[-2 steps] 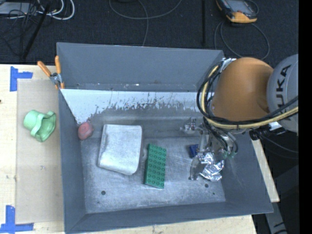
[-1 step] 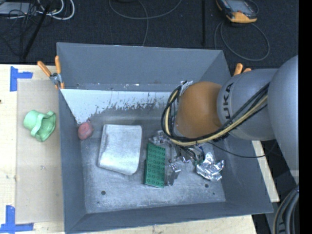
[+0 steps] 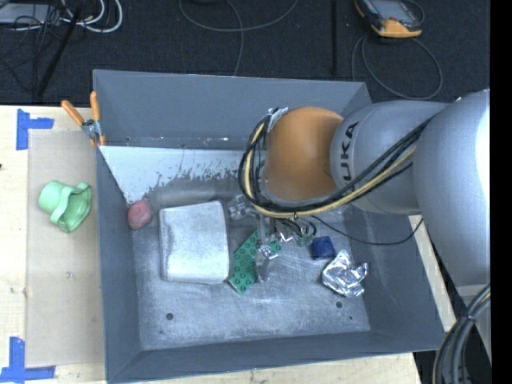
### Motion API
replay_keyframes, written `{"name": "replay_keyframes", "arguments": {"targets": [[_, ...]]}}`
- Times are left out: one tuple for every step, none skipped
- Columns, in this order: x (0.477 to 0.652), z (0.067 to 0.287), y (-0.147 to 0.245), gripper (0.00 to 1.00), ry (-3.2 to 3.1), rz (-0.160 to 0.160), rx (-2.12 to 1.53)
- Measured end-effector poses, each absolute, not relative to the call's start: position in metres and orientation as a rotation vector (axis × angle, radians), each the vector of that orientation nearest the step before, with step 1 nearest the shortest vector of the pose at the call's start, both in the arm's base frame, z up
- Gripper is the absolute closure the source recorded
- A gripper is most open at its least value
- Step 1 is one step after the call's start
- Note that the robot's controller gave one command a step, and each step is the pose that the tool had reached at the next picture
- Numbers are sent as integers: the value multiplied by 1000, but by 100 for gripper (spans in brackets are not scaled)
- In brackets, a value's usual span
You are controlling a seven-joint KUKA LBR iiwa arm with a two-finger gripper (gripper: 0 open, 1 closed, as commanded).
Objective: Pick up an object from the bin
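My gripper (image 3: 266,254) hangs below the orange wrist cover, low in the middle of the bin. It is right at the upper right end of a flat green studded plate (image 3: 246,267), which lies slanted on the bin floor. The plate's upper corner sits against the gripper. A white rectangular block (image 3: 193,242) lies just left of the plate. To the right of the gripper lie a small blue piece (image 3: 322,248) and a crumpled ball of silver foil (image 3: 344,274).
A small pink ball (image 3: 140,214) rests by the bin's left wall, next to the white block. The arm and its cables cover the bin's back right part. Bare floor runs along the front of the bin.
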State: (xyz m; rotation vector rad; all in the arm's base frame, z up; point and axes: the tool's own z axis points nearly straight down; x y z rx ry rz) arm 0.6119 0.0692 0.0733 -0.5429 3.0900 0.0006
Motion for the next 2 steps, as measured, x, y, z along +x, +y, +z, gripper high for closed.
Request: {"name": "replay_keyframes", "arguments": {"targets": [[613,77,68,100,3088,0,-537],[604,220,67,100,3082,-1,-562]]}}
